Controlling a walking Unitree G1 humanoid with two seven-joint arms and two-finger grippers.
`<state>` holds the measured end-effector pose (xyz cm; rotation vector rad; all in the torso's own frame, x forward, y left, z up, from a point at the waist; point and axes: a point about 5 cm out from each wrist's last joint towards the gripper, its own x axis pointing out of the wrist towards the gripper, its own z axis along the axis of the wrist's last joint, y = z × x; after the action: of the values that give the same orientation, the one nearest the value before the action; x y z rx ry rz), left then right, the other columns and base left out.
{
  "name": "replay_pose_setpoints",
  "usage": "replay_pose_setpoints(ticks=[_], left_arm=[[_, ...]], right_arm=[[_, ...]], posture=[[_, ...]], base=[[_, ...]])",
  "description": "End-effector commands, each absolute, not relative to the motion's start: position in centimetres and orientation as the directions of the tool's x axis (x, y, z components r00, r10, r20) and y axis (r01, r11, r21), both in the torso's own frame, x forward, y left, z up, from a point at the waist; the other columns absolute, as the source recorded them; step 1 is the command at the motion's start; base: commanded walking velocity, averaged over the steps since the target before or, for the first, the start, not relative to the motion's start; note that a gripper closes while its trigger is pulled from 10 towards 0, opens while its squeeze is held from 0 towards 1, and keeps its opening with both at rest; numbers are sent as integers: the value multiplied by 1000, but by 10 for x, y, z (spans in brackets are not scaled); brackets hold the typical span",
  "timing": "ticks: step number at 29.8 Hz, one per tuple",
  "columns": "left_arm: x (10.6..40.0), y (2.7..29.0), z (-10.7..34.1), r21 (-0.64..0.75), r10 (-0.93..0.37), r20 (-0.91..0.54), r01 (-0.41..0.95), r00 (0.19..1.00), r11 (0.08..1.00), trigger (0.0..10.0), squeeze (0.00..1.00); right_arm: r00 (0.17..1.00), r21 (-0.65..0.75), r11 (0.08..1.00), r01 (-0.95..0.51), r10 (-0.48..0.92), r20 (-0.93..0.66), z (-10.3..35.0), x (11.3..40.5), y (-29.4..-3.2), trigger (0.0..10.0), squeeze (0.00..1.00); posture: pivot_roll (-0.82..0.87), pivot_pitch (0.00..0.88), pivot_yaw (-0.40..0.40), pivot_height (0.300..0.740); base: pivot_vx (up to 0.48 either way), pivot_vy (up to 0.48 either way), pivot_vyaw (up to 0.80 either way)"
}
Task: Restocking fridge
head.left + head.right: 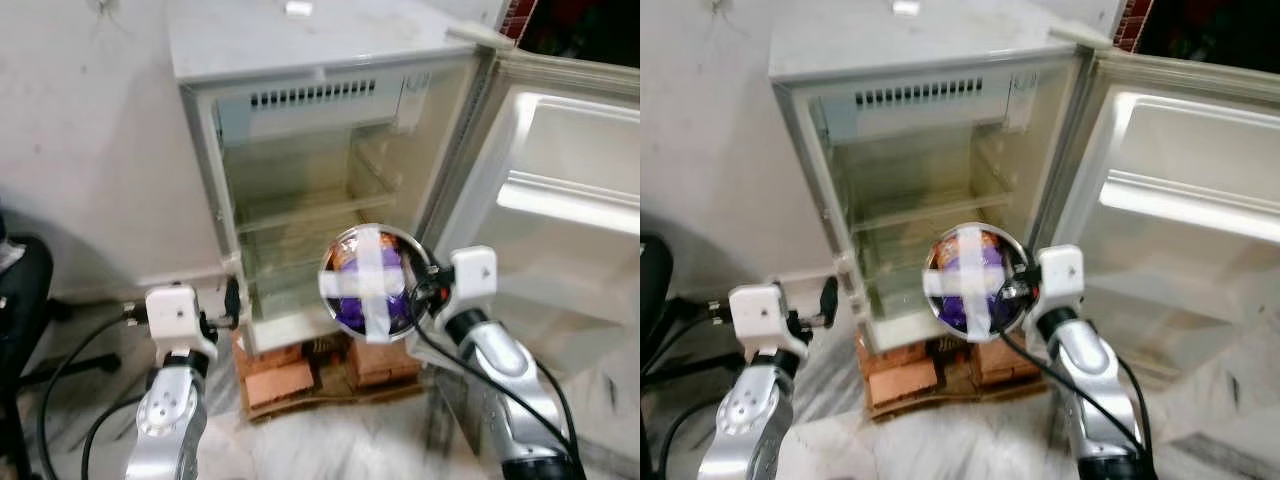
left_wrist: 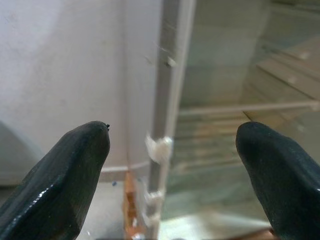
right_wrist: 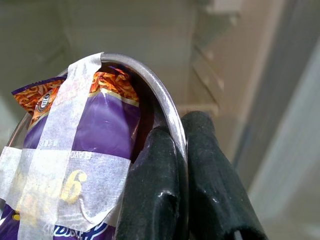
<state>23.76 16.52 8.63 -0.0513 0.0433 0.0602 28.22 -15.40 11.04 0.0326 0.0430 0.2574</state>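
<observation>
Right gripper (image 1: 425, 290) pinches only the rim of the taped bowl (image 1: 368, 282); it may tip. Left gripper (image 1: 236, 300) is spread.

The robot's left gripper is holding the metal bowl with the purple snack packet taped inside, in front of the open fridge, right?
Not quite: the right gripper pinches the bowl rim, as the right wrist view shows. The left gripper is open. The packet and open fridge are right.
</observation>
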Motion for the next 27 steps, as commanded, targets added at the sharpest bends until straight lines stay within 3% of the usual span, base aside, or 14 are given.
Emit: replay_pose_setpoints(ticks=[1, 6, 24, 27], left_arm=[[237, 173, 87, -34, 82, -48, -84, 995, 996, 10000, 0], [236, 174, 86, -40, 106, -58, -108, 993, 993, 10000, 0], [220, 179, 87, -31, 79, -86, -82, 993, 996, 10000, 0], [221, 176, 89, -29, 46, -76, -49, 996, 998, 10000, 0]], right_arm=[[956, 45, 955, -294, 294, 8, 120, 285, -142, 10000, 0], [949, 38, 948, -317, 316, 12, 120, 283, -139, 10000, 0], [951, 3, 951, -308, 308, -13, 116, 284, -145, 10000, 0], [949, -9, 949, -317, 316, -7, 118, 284, -144, 10000, 0]], posture=[[63, 69, -45, 740], [63, 69, -45, 740], [68, 101, -41, 740], [68, 101, -35, 740]], base=[[345, 0, 0], [168, 0, 96], [0, 0, 800], [0, 0, 0]])
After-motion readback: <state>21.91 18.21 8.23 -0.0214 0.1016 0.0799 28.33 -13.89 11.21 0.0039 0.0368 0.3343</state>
